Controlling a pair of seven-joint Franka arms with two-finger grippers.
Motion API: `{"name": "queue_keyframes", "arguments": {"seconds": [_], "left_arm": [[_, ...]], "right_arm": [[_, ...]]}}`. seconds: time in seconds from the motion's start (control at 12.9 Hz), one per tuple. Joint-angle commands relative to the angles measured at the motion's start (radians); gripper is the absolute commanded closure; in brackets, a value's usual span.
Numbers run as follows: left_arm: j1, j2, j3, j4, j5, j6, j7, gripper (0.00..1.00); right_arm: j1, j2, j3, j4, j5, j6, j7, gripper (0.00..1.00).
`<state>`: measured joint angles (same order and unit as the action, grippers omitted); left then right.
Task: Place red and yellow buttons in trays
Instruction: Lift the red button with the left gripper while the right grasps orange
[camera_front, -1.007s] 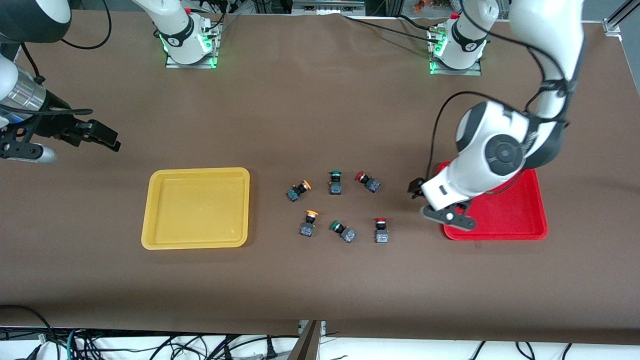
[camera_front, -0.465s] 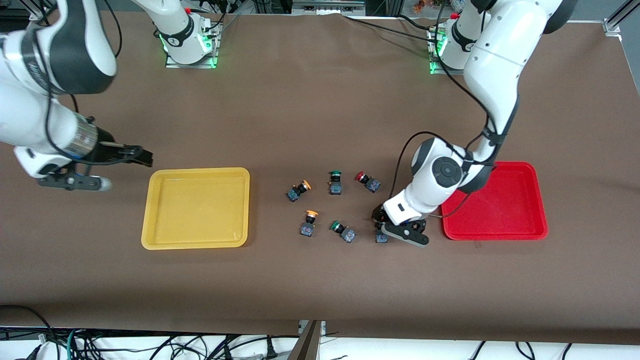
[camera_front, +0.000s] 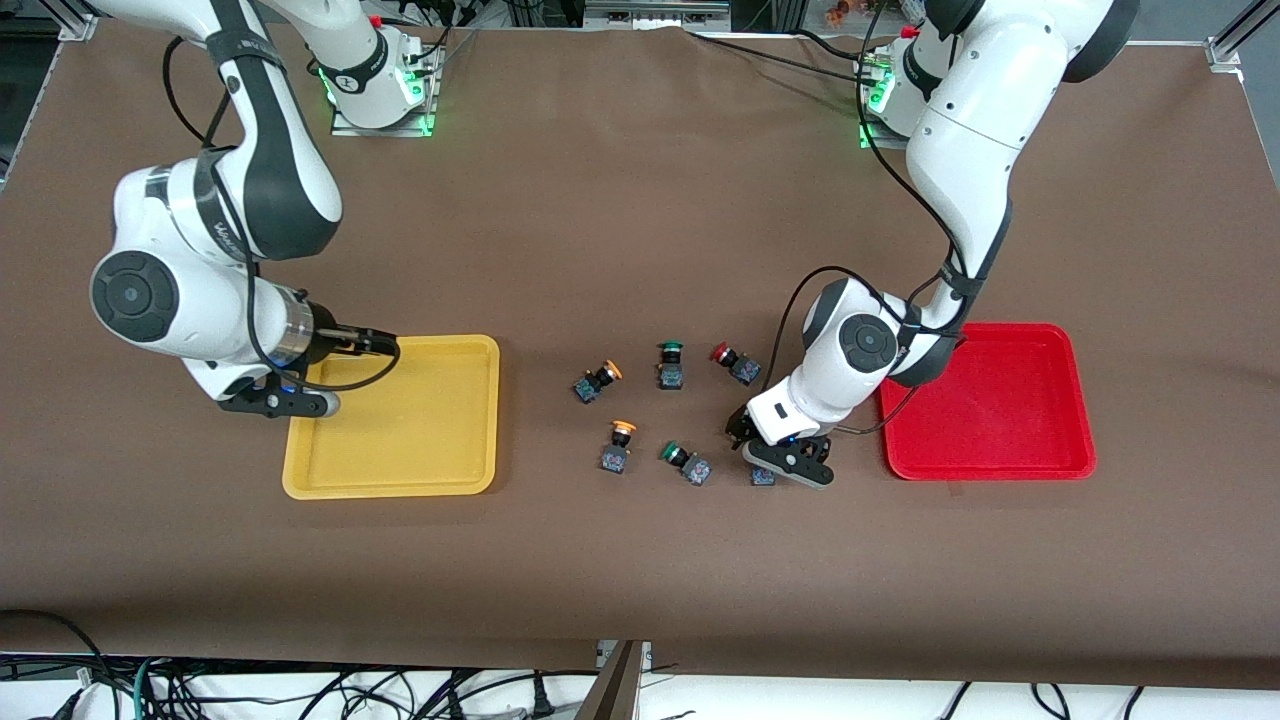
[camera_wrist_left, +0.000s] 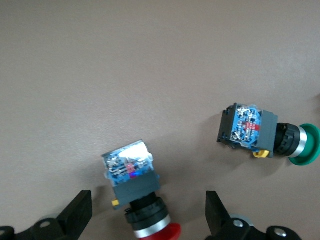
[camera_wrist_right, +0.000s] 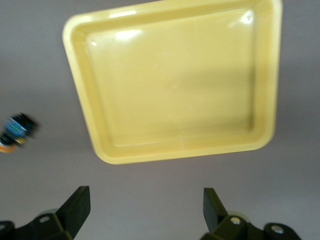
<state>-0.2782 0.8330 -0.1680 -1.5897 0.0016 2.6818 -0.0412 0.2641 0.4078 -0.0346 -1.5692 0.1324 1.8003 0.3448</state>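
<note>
Lining up our left gripper (camera_wrist_left: 145, 222) over the red button (camera_wrist_left: 136, 192) nearest the front camera, which lies on the table just beside the red tray (camera_front: 1060, 470), toward the left arm's end. Fingers (camera_wrist_left: 77, 216) are spread wide, one on each side of the button, nothing held yet.

Right gripper (camera_front: 385, 345) hangs over the edge of the yellow tray (camera_front: 390, 485), fingers apart and empty, in the wrist view too.

Both trays look empty. The other red button (camera_front: 735, 363) sits farther from the camera, next to a green button (camera_front: 670, 362). Two yellow buttons (camera_front: 598, 380) lie on the table between the trays, the second (camera_front: 618, 447) nearer the camera, beside another green button (camera_front: 686, 461).

Handling, as we judge it: small, light, rigid plastic, so no crush risk, but it will skid or roll if nudged. The round cap is smooth and likely slippery; the blocky dark base has flat sides. We'd close across the base, low, squared to those faces, not on the cap or the exposed contacts at the base's end.
</note>
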Motion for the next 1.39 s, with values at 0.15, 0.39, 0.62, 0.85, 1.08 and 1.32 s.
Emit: {"name": "queue_keyframes", "arguments": {"seconds": [0.15, 0.39, 0.62, 0.85, 1.08, 1.32], "left_arm": [[-0.01, 0.026, 0.015, 0.033, 0.018, -0.005, 0.001, 0.46], [-0.012, 0.023, 0.015, 0.034, 0.05, -0.005, 0.007, 1.0], [-0.004, 0.002, 0.015, 0.019, 0.084, -0.025, 0.001, 1.0], [0.007, -0.095, 0.016, 0.023, 0.084, -0.283, 0.001, 1.0], [0.016, -0.185, 0.067, 0.027, 0.092, -0.566, 0.064, 1.0], [0.042, -0.253, 0.129, 0.027, 0.161, -0.777, 0.234, 1.0]], "right_arm": [[0.144, 0.166, 0.002, 0.032, 0.101, 0.245, 0.417, 0.0], [0.262, 0.261, 0.002, 0.032, 0.171, 0.413, 0.687, 0.0], [0.346, 0.327, 0.002, 0.029, 0.168, 0.535, 0.842, 0.0], [0.383, 0.364, -0.001, 0.028, 0.162, 0.593, 0.867, 0.0], [0.388, 0.39, -0.001, 0.028, 0.161, 0.626, 0.867, 0.05], [0.392, 0.408, -0.002, 0.028, 0.156, 0.643, 0.864, 0.17]]}}
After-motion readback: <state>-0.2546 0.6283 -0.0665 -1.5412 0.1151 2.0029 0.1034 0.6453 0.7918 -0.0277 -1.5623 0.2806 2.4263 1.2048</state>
